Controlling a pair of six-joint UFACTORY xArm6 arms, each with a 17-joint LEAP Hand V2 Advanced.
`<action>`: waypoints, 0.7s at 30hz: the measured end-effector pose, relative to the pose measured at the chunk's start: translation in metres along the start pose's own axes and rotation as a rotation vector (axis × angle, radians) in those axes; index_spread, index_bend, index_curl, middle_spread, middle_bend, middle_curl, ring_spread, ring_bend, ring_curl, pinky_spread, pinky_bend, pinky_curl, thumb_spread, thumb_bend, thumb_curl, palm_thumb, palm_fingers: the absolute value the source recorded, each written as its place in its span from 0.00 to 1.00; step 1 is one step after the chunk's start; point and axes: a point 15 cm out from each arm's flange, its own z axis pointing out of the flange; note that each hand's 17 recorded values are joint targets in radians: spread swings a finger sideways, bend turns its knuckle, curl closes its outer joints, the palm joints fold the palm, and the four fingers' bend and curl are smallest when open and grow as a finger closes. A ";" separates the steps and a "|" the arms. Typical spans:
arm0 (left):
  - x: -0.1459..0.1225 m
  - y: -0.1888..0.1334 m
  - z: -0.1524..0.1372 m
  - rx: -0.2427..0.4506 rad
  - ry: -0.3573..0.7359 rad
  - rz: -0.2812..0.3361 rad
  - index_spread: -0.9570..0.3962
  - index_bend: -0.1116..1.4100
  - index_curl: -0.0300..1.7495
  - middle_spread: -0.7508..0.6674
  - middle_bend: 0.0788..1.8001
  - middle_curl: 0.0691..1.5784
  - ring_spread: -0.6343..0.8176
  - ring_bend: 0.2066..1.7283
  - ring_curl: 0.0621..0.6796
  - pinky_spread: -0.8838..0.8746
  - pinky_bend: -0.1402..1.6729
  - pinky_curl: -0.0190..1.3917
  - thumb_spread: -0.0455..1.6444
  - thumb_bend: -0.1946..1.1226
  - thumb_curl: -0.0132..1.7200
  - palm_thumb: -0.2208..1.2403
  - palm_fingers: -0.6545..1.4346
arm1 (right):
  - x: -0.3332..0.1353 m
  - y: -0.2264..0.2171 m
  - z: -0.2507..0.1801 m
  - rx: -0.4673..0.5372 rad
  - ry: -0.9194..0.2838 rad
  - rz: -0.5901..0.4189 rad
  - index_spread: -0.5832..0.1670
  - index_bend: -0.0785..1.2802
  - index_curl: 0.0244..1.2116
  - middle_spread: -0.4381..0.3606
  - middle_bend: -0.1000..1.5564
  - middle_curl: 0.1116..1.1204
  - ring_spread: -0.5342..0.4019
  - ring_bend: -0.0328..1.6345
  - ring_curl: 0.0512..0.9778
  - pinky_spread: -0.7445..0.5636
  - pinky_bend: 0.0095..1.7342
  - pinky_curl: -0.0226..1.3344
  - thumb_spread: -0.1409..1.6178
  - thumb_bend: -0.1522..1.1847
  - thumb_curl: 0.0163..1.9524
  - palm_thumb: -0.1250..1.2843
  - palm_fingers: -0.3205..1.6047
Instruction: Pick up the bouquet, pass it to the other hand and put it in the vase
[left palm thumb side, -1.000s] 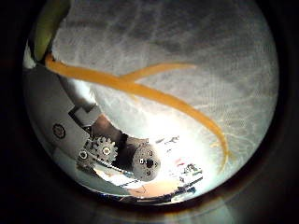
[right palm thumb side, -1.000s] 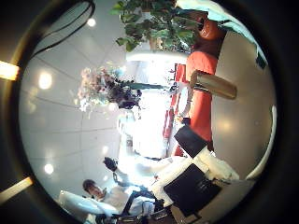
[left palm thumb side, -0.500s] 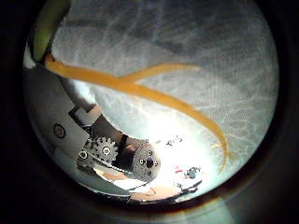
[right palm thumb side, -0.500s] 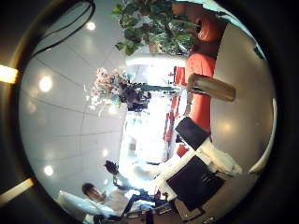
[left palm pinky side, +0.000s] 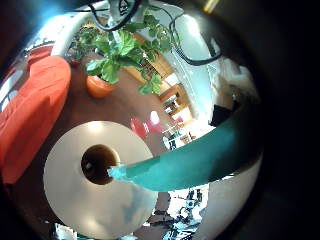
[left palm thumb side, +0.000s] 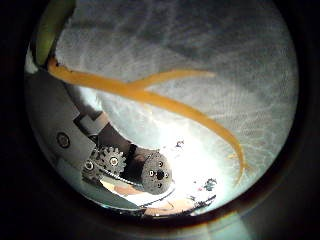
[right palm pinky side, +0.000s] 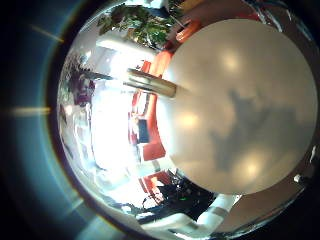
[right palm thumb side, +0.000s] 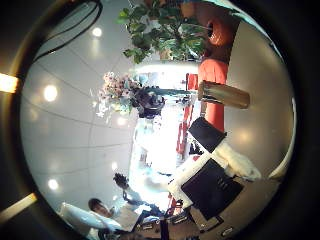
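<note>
One potted plant (left palm pinky side: 122, 52) beyond vase (left palm pinky side: 100, 165).

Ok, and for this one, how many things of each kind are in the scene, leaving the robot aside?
Bouquet of small flowers with wrapped stems: 1
Tall cylindrical vase: 1
Round table: 1
Leafy potted plant: 1
Total: 4

Bouquet stems (left palm pinky side: 190, 160) have only their tip at the rim of the vase (left palm pinky side: 70, 190) mouth, leaving it open.
</note>
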 end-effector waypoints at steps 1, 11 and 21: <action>-0.002 0.000 0.003 -0.003 0.001 -0.004 0.12 0.28 0.82 0.18 0.60 0.59 0.16 0.84 0.72 0.19 0.77 0.51 0.65 0.14 0.44 0.82 0.85 | 0.001 0.000 0.000 0.000 0.000 0.002 0.33 0.19 0.27 0.56 0.25 0.23 0.66 0.37 0.23 0.92 0.27 0.33 0.66 0.10 0.26 0.62 0.30; -0.017 -0.002 0.009 -0.010 -0.002 -0.035 0.13 0.26 0.84 0.18 0.59 0.59 0.16 0.83 0.71 0.19 0.77 0.50 0.64 0.13 0.42 0.79 0.84 | 0.006 0.000 0.000 -0.003 -0.003 0.014 0.33 0.18 0.26 0.54 0.23 0.24 0.66 0.37 0.22 0.92 0.26 0.30 0.66 0.10 0.25 0.62 0.32; -0.046 0.010 0.022 -0.067 0.005 -0.080 0.25 0.11 0.74 0.32 0.34 0.51 0.25 0.61 0.63 0.28 0.60 0.48 0.60 0.07 0.33 0.51 0.25 | 0.007 0.000 0.000 -0.004 -0.002 0.016 0.34 0.19 0.26 0.52 0.23 0.24 0.66 0.36 0.21 0.91 0.25 0.27 0.66 0.10 0.25 0.62 0.33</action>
